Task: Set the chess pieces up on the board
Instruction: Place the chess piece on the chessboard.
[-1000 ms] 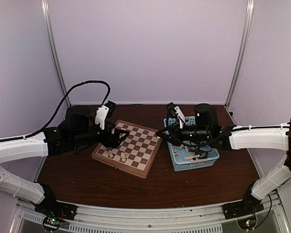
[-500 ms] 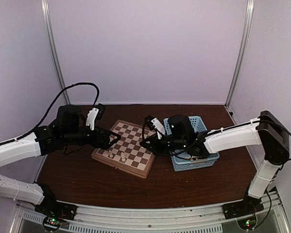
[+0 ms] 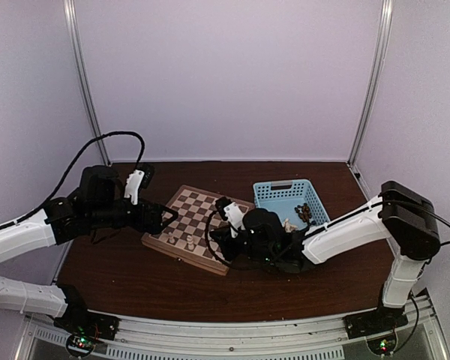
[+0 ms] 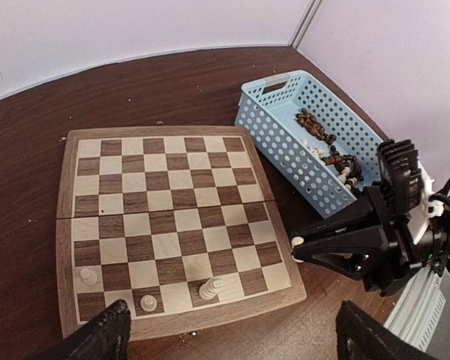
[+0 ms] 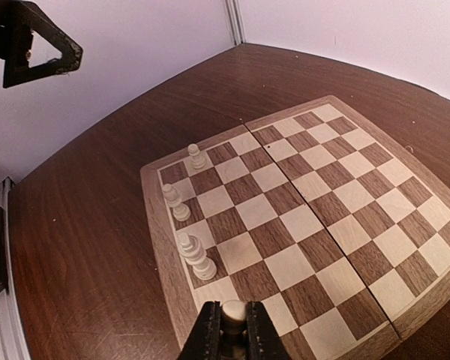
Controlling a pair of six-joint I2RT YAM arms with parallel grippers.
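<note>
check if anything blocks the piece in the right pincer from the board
Nothing visible does. The right pincer holds a cream piece at the board edge, bare squares just ahead; the three standing pieces lie further along that edge.

Shows the board (image 4: 172,217) flat on the counter (image 4: 30,157), tan and brown squares, light wood rim. Carries three cream chess pieces (image 4: 148,303) upright along its 6 o'clock edge, left wrist view. Has others, dark and cream, jumbled in the basket (image 4: 285,146) at 2 o'clock.
</note>
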